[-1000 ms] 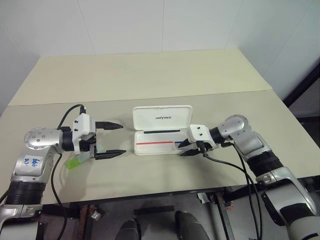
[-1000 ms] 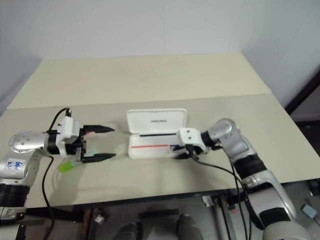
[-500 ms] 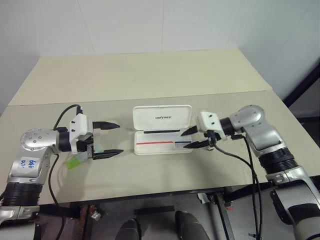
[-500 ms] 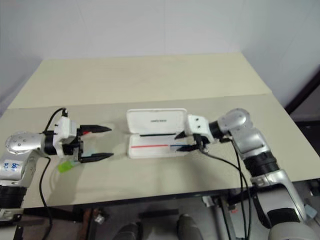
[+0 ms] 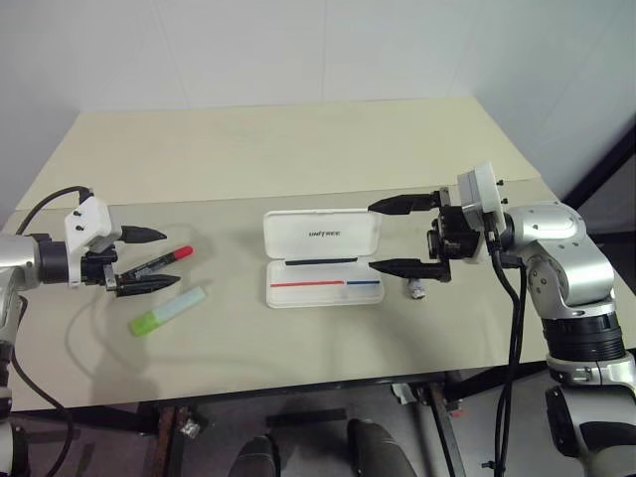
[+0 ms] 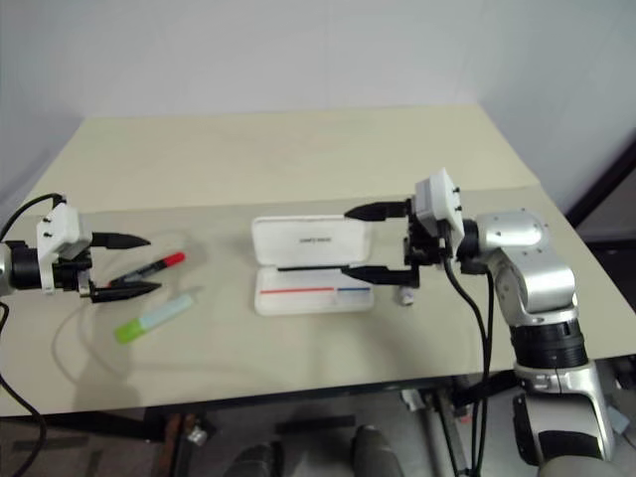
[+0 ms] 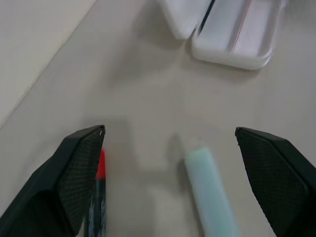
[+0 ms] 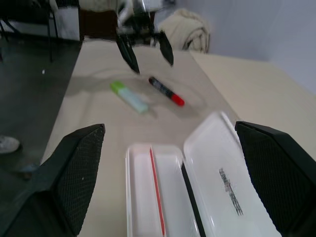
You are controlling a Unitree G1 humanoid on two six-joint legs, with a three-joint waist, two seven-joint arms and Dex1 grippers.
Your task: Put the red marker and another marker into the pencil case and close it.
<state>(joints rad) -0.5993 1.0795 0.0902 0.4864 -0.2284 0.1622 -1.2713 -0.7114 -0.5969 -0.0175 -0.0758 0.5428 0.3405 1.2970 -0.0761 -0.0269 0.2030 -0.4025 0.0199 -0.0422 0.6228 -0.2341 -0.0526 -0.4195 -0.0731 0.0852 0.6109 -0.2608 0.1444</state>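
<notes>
The pencil case (image 5: 323,235) lies open mid-table, its lid flat behind a tray (image 5: 325,290) with a red-and-blue stripe. The red marker (image 5: 171,258) lies to the left of it, red end toward the case. The green marker (image 5: 167,311) lies just nearer the front edge. My left gripper (image 5: 169,258) hovers open and empty at the markers' left. In the left wrist view one finger (image 7: 74,173) covers the red marker's (image 7: 100,170) barrel, and the green marker (image 7: 212,192) lies between the fingers. My right gripper (image 5: 371,237) is open and empty, raised over the case's right end and pointing left.
A small grey lump (image 5: 415,289) lies on the table just right of the case tray. The beige table (image 5: 298,149) stretches far back behind the case. Its front edge runs close below the markers and the case.
My left arm swung out to the left, uncovering both markers. My right gripper rose from the tray's right end and opened wide. The grey lump now shows beside the case.
</notes>
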